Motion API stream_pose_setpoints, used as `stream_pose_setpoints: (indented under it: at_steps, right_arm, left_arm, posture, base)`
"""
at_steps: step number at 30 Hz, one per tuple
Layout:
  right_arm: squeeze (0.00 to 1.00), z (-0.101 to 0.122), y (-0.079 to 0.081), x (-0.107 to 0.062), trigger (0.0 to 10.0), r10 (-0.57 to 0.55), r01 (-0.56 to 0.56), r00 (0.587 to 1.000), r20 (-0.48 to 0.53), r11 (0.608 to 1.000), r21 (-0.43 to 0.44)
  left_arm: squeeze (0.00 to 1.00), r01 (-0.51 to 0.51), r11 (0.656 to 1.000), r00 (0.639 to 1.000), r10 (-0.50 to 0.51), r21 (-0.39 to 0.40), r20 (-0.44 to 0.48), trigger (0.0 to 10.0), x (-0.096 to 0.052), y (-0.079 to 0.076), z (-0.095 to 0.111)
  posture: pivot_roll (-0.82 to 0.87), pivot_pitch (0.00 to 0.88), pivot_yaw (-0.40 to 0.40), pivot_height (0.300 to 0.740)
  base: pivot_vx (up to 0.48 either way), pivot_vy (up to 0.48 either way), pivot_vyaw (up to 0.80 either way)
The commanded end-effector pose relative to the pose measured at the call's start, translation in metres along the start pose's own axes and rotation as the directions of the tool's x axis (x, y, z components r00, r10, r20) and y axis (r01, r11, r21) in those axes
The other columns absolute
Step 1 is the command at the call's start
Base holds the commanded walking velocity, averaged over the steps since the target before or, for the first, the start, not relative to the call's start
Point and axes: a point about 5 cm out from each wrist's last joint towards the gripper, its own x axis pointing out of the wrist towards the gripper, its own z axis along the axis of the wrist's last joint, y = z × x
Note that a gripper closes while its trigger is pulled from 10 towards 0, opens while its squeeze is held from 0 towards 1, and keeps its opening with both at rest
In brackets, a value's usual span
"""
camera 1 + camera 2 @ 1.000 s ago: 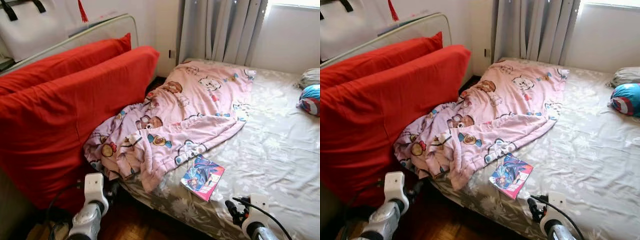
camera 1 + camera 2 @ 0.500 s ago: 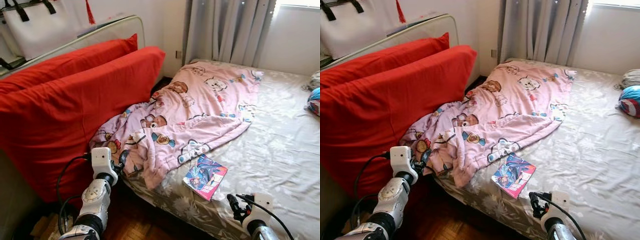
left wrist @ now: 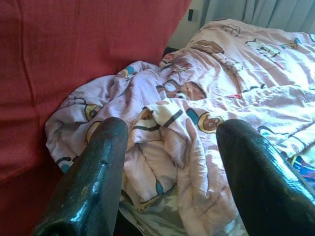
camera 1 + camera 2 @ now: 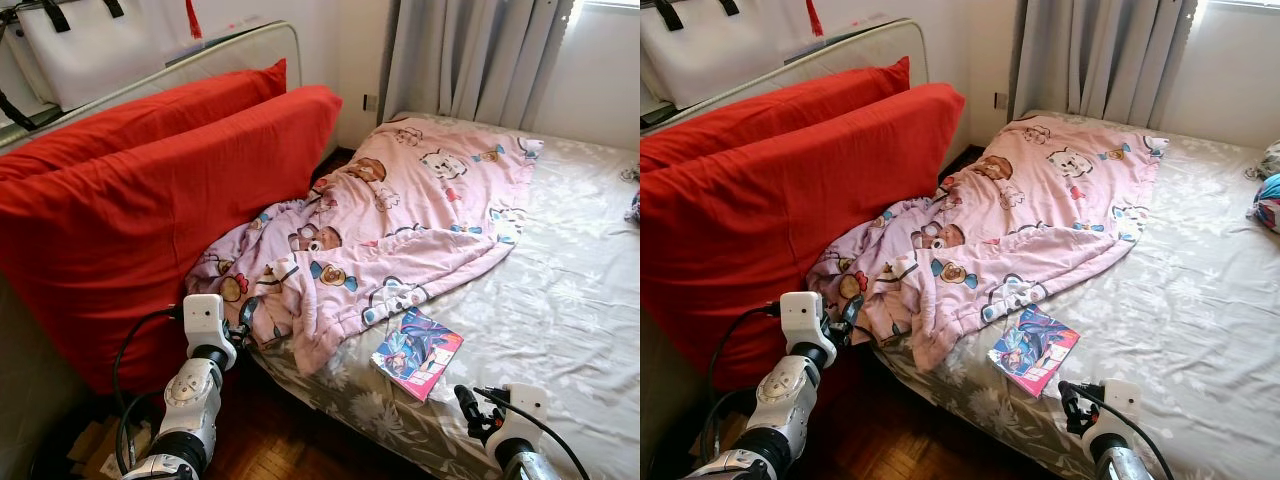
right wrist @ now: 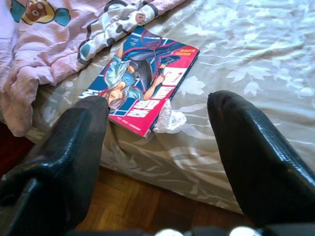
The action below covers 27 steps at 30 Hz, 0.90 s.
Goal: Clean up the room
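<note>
Pink cartoon blanket (image 4: 400, 230) beside comic book (image 5: 142, 86), title unreadable; both grippers' jaws released.

white bag (image 4: 80, 45) cropped at top edge, round cushion (image 4: 1268, 200) cut off at right edge

Silver jointed left arm (image 4: 190, 395), white boxy wrist housings, looping black cables, glossy black gripper fingers (image 3: 86, 182)
</note>
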Motion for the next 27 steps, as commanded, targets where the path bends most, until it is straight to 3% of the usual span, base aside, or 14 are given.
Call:
stream_pose_setpoints:
  at_steps: [1, 5, 8, 12, 13, 15, 18, 21, 22, 23, 24, 25, 27]
  right_arm:
    - [0.00, 0.000, 0.000, -0.001, 10.0, -0.003, 0.003, 1.000, 0.009, 1.000, -0.016]
    - [0.00, -0.001, -0.002, -0.001, 10.0, -0.020, 0.020, 1.000, 0.006, 0.999, -0.025]
    - [0.00, -0.002, -0.003, -0.002, 10.0, -0.042, 0.039, 0.999, -0.022, 0.994, -0.099]
    - [0.00, -0.012, -0.007, -0.002, 10.0, -0.091, 0.048, 0.982, -0.167, 0.968, -0.245]
    - [0.00, -0.017, -0.008, -0.003, 10.0, -0.094, 0.048, 0.974, -0.206, 0.975, -0.218]
    - [0.00, -0.014, -0.006, -0.002, 10.0, -0.078, 0.047, 0.983, -0.166, 0.982, -0.183]
    - [0.00, -0.001, -0.002, -0.001, 10.0, -0.038, 0.037, 0.999, -0.009, 0.993, -0.109]
    - [0.00, 0.008, -0.001, -0.002, 10.0, -0.024, 0.034, 0.996, 0.088, 0.993, -0.114]
    - [0.00, 0.046, 0.028, 0.019, 10.0, 0.035, 0.005, 0.973, 0.230, 0.985, -0.171]
    - [0.00, 0.109, 0.077, 0.041, 10.0, 0.120, -0.023, 0.896, 0.427, 0.974, -0.226]
    - [0.00, 0.129, 0.093, 0.044, 10.0, 0.142, -0.031, 0.866, 0.480, 0.972, -0.232]
    - [0.00, 0.139, 0.097, 0.045, 10.0, 0.152, -0.042, 0.853, 0.499, 0.973, -0.225]
    - [0.00, 0.138, 0.094, 0.044, 10.0, 0.152, -0.041, 0.849, 0.506, 0.974, -0.223]
  left_arm:
    - [0.00, -0.002, 1.000, 1.000, 0.002, 0.016, 0.020, 10.0, -0.002, 0.003, 0.002]
    - [0.00, 0.000, 1.000, 1.000, -0.001, 0.017, 0.023, 10.0, -0.002, 0.003, 0.002]
    - [0.00, 0.005, 1.000, 1.000, -0.005, 0.018, 0.022, 10.0, -0.001, 0.002, 0.002]
    - [0.00, 0.008, 1.000, 1.000, -0.008, 0.018, 0.017, 10.0, -0.001, 0.001, 0.002]
    - [0.00, 0.010, 1.000, 1.000, -0.010, 0.020, 0.014, 10.0, 0.000, 0.000, 0.002]
    - [0.00, 0.010, 1.000, 1.000, -0.011, 0.022, 0.011, 10.0, 0.000, 0.000, 0.002]
    - [0.00, 0.006, 1.000, 1.000, -0.006, 0.028, 0.005, 10.0, 0.000, 0.001, 0.002]
    - [0.00, 0.003, 1.000, 1.000, -0.003, 0.026, 0.006, 10.0, 0.000, 0.002, 0.002]
    - [0.00, 0.002, 1.000, 1.000, -0.002, 0.026, 0.006, 10.0, 0.000, 0.002, 0.002]
    - [0.00, 0.001, 1.000, 1.000, -0.001, 0.026, 0.006, 10.0, 0.000, 0.002, 0.002]
    - [0.00, 0.000, 1.000, 1.000, 0.000, 0.026, 0.006, 10.0, 0.000, 0.002, 0.002]
    - [0.00, -0.003, 1.000, 1.000, 0.003, 0.026, 0.005, 10.0, 0.000, 0.003, 0.002]
    - [0.00, -0.007, 1.000, 1.000, 0.007, 0.026, 0.005, 10.0, 0.000, 0.004, 0.002]
  posture:
    - [-0.01, 0.000, 0.040, 0.740]
    - [-0.01, 0.000, 0.040, 0.740]
    - [-0.01, 0.000, 0.040, 0.740]
    - [-0.01, 0.000, 0.040, 0.740]
    - [-0.01, 0.000, 0.040, 0.740]
    - [-0.01, 0.000, 0.040, 0.740]
    - [-0.01, 0.000, 0.038, 0.740]
    - [-0.01, 0.000, 0.038, 0.740]
    - [-0.01, 0.000, 0.037, 0.740]
    - [-0.01, 0.000, 0.037, 0.740]
    - [-0.01, 0.000, 0.038, 0.740]
    - [-0.01, 0.000, 0.038, 0.740]
    - [-0.01, 0.000, 0.036, 0.740]
  base:
    - [0.000, 0.000, 0.00]
    - [0.000, 0.000, 0.00]
    - [0.000, 0.000, 0.00]
    - [0.000, 0.000, 0.00]
    - [0.000, 0.000, 0.00]
    - [0.000, 0.000, 0.00]
    - [0.000, 0.000, 0.00]
    - [0.000, 0.000, 0.00]
    - [0.000, 0.000, 0.00]
    - [0.000, 0.000, 0.00]
    - [0.000, 0.000, 0.00]
    - [0.000, 0.000, 0.00]
    - [0.000, 0.000, 0.00]
